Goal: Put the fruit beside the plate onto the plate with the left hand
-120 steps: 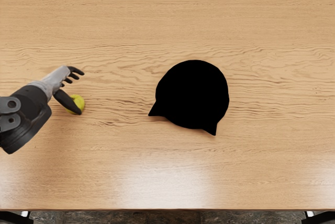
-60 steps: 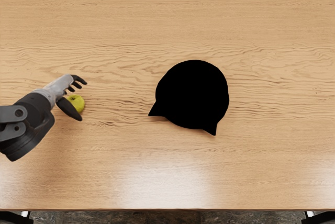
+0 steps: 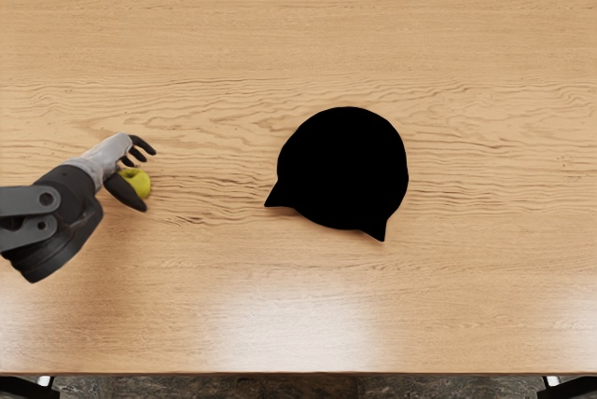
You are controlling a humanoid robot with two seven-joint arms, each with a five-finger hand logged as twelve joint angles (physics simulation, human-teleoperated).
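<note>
- Head view, only angle there is: the left hand [image 3: 114,158] comes in from the left edge at mid-height of the frame, with its big dark forearm low in the left corner.
- The fruit [image 3: 140,180], a small yellow-green thing, sits on the worktop [image 3: 298,306] at middle left, right against the hand.
- The fingers [image 3: 142,149] are fanned out just above the fruit, and the thumb [image 3: 124,192] lies along its lower-left side. So it's half cupped around the fruit, not clamped on it, and the fruit looks to me like it's on the wood rather than lifted.
- What's changed in the last second: the fingers were held higher up the frame and have dropped in closer to the fruit, so the gap is tighter. The fruit itself has barely budged.
- The plate [image 3: 343,168], a flat black shape in the centre of the frame, is well apart to the right with nothing on it.
- My read: it's at the closing-the-grip stage, and the lift and carry over to the plate are all still to come.
- No right arm anywhere in the picture.
</note>
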